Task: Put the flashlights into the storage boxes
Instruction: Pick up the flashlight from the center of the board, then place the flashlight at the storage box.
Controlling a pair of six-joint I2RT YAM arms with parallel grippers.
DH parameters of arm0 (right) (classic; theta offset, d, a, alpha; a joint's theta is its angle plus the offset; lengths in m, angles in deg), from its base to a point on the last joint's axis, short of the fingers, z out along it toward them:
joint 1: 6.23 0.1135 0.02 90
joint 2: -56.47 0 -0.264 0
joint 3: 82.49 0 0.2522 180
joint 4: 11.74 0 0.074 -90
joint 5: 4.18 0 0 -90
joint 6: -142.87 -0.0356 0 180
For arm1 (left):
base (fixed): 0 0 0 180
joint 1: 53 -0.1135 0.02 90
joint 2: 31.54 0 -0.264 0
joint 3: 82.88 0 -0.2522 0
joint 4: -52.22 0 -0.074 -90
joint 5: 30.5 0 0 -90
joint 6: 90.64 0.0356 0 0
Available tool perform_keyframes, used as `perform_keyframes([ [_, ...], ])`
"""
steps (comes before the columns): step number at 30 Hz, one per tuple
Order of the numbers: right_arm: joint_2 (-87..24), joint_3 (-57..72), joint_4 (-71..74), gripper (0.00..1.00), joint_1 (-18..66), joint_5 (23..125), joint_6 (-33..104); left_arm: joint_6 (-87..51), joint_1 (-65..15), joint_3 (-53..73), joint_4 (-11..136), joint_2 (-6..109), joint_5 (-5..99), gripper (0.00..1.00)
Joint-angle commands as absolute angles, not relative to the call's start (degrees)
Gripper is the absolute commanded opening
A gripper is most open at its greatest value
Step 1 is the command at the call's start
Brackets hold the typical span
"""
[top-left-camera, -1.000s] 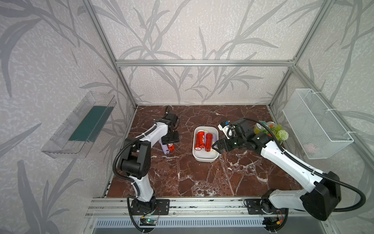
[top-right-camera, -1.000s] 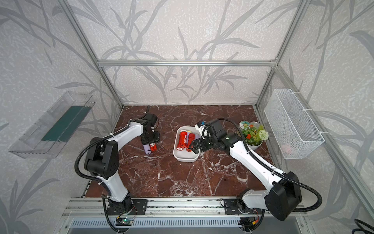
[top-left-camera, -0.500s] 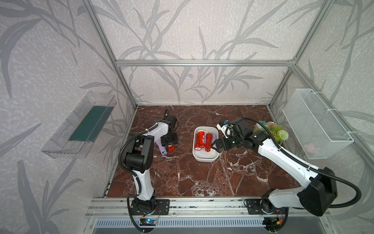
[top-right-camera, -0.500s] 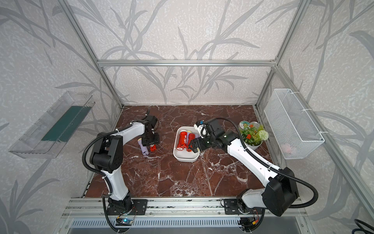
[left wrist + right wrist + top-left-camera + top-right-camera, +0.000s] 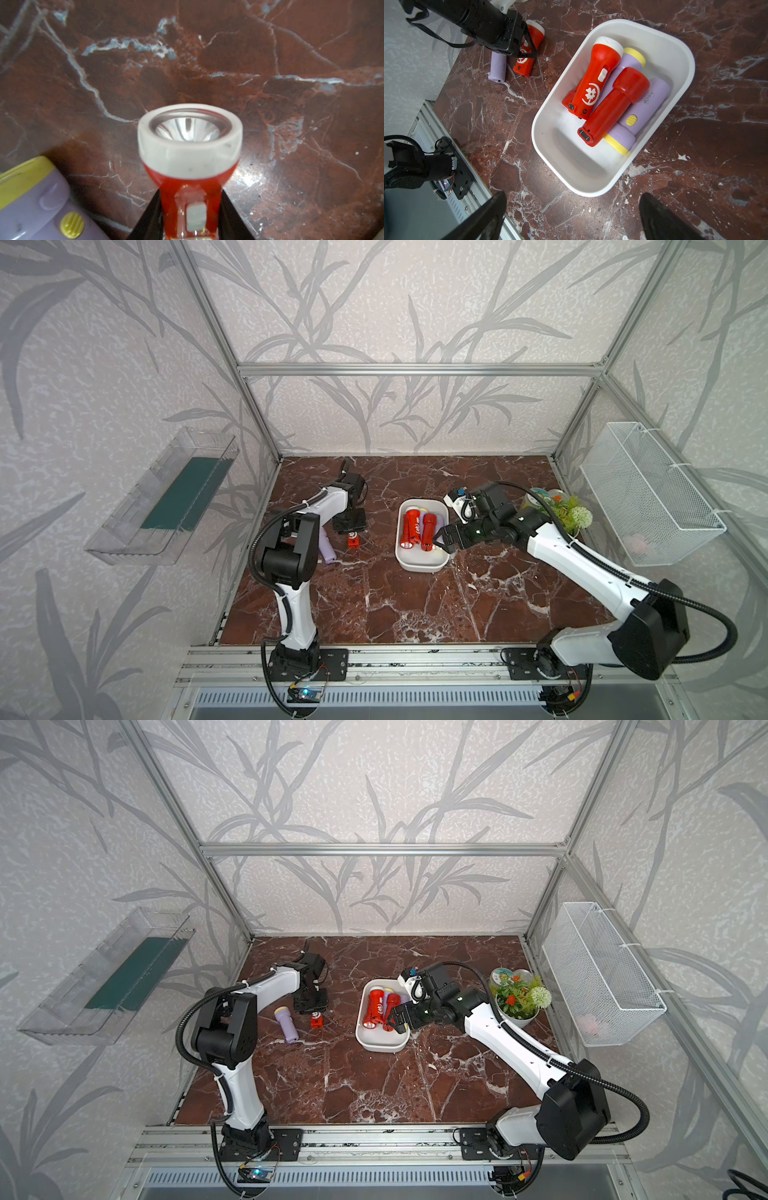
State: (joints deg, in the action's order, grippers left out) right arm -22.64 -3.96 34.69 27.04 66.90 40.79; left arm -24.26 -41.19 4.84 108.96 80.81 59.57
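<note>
A white storage box [image 5: 422, 566] [image 5: 380, 1044] [image 5: 571, 162] sits mid-table holding three red flashlights [image 5: 593, 79] [image 5: 614, 106] and two lavender ones [image 5: 643, 104] [image 5: 631, 60]. To its left on the marble lie a red flashlight [image 5: 353, 539] [image 5: 316, 1020] [image 5: 190, 145] [image 5: 527, 49] and a lavender flashlight [image 5: 326, 547] [image 5: 286, 1025] [image 5: 31, 203]. My left gripper [image 5: 351, 531] [image 5: 190, 192] is closing on the red one's body, both black fingers against its sides. My right gripper [image 5: 439, 541] [image 5: 573, 197] stands open and holds nothing, above the box's right rim.
A potted artificial plant [image 5: 561, 510] and a round tin [image 5: 500, 975] stand at the right of the table. A white wire basket [image 5: 648, 493] hangs on the right wall, a clear tray [image 5: 166, 497] on the left wall. Aluminium frame posts border the table.
My left gripper's jaws have narrowed onto the red flashlight on the table, and the left arm's elbow has shifted a little. The right arm has hardly moved and stays open.
</note>
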Motion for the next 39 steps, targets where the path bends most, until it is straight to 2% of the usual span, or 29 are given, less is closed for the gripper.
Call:
perform_keyframes([
  [1, -22.86, -2.34, 35.56, 0.99, 27.15, 67.5, 41.7, -23.85, -41.67, 3.73, 110.01, 82.13, 59.88, 0.38],
  [6, -22.2, -2.4, 35.68, 0.99, 27.09, 67.95, 41.52, -23.9, -41.6, 2.73, 110.66, 82.51, 58.5, 0.29],
  [14, -22.2, -2.09, 36.39, 0.99, 27.12, 68.88, 41.97, -23.11, -39.53, 1.55, 113.44, 76.19, 56.49, 0.29],
  [21, -20.16, -3.01, 36.99, 0.99, 27.12, 69.86, 41.82, -23.78, -33.77, -3.63, 116.19, 72.7, 53.93, 0.29],
  [39, -6.81, -11.54, 41.09, 0.99, 21.95, 73.6, 42.57, -27.58, -15.85, -23.82, 119.15, 83.46, 49.95, 0.29],
])
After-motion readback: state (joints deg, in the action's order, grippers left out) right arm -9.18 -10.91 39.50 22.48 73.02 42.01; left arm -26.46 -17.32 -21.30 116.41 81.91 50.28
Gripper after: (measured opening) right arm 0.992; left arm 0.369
